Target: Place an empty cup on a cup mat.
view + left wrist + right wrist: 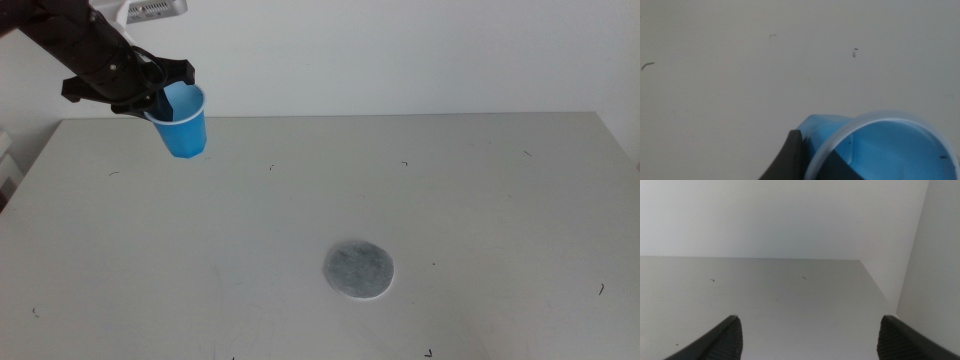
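The cup (183, 124) hangs upper left of the frame, its rim pinched by the left tool (160, 98), well apart from the cup mat (358, 271) on the desk (480, 200); the right tool (807, 340) gapes wide.

You face a pale grey table (480, 190) whose matte top is dotted with small dark scuff marks (404, 163). A plain white wall (400, 50) rises straight behind its far edge. In the right wrist view, a second white wall (935, 255) stands just beside the table. The light is soft and even.
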Robot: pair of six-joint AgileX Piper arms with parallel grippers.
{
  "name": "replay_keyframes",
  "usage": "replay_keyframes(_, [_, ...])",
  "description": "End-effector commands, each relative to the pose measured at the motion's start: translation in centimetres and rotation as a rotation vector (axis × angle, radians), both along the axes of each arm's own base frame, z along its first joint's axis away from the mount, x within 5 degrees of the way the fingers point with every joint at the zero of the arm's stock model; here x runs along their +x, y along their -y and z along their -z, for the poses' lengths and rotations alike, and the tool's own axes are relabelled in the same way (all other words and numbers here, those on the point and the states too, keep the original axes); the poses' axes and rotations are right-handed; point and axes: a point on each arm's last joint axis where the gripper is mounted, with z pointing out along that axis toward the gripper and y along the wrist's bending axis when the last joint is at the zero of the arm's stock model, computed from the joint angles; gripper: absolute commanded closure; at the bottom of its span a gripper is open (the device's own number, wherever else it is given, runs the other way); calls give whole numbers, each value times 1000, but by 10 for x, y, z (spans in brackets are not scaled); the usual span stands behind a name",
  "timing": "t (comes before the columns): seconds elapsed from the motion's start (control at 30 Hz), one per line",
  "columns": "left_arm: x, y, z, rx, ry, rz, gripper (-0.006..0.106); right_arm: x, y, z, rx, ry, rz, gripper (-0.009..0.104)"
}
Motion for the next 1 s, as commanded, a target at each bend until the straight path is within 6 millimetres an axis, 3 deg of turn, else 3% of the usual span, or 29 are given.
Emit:
replay_keyframes(0.0, [-31, 13, -47, -41, 113, -2, 100, -2, 0, -11, -23, 108, -2, 1])
replay_keyframes(0.2, [-78, 47, -66, -60, 130, 51, 100, -2, 0, -11, -23, 108, -2, 1])
replay_keyframes(0.47, [-97, 118, -56, -79, 114, 208, 100, -2, 0, -11, -23, 108, -2, 1])
replay_keyframes(0.73, [-95, 180, -9, -63, 55, 335, 100, -2, 0, -11, -23, 108, -2, 1])
replay_keyframes(0.97, [-86, 212, 34, -48, 24, 374, 100, -2, 0, -11, -23, 108, -2, 1])
